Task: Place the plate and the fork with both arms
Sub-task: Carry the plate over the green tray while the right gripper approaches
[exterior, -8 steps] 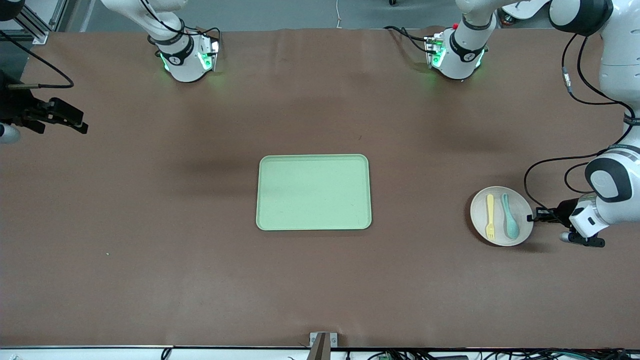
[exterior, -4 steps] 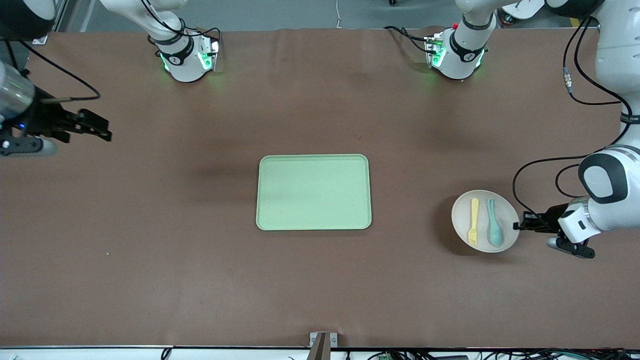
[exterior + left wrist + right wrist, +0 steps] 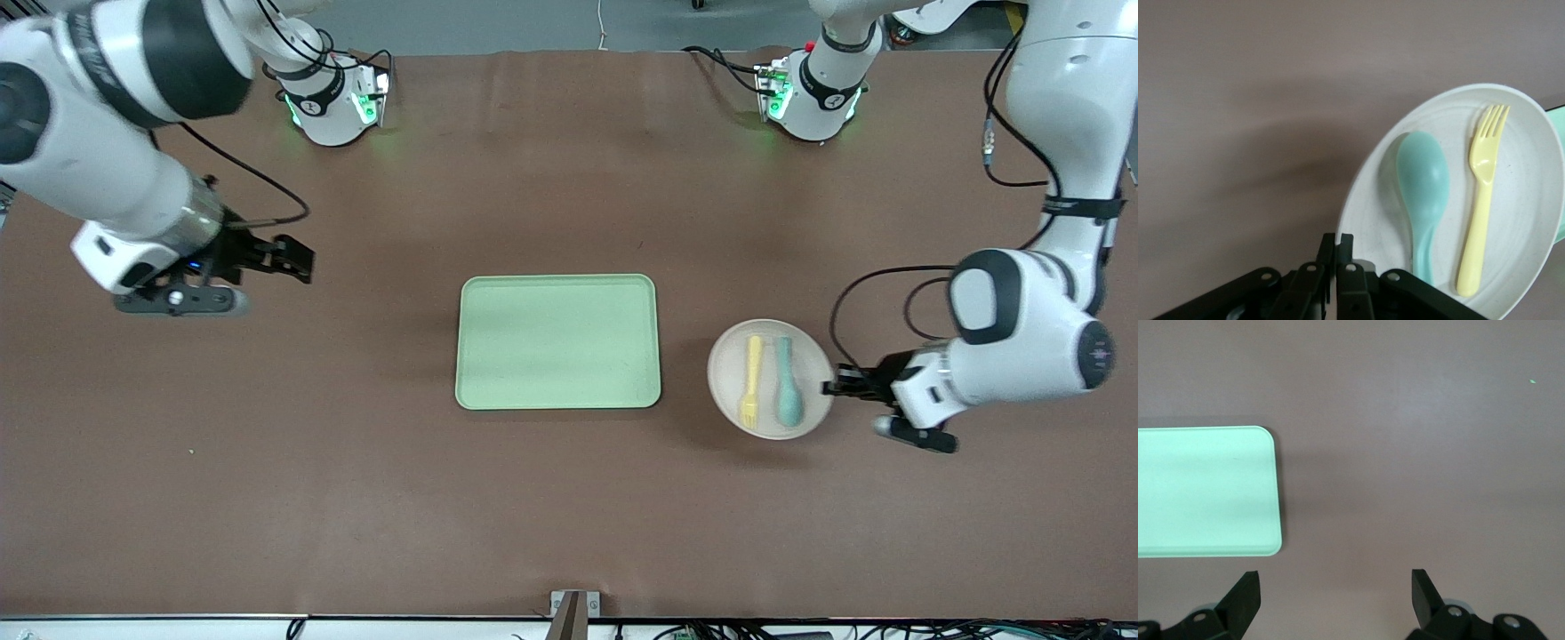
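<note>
Left end effector (image 3: 831,388) carries the round pale beige plate (image 3: 770,380) by its rim, just beside the light green rectangular tray (image 3: 558,341).
It pinches the rim so the pale yellow plastic fork (image 3: 751,379) and teal spoon (image 3: 787,380) ride level; right end effector (image 3: 298,258), fingers spread and empty, hangs over the brown bench (image 3: 356,462).

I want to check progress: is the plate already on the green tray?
No, the plate is beside the tray, held at its rim by the left gripper.

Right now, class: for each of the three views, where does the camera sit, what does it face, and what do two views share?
Front view: high across the table, facing both arms' bases; shows left tool and right tool.
Left wrist view: looks past its tool at plate, fork, spoon.
Right wrist view: looks down past its tool.
Shared: tray.
</note>
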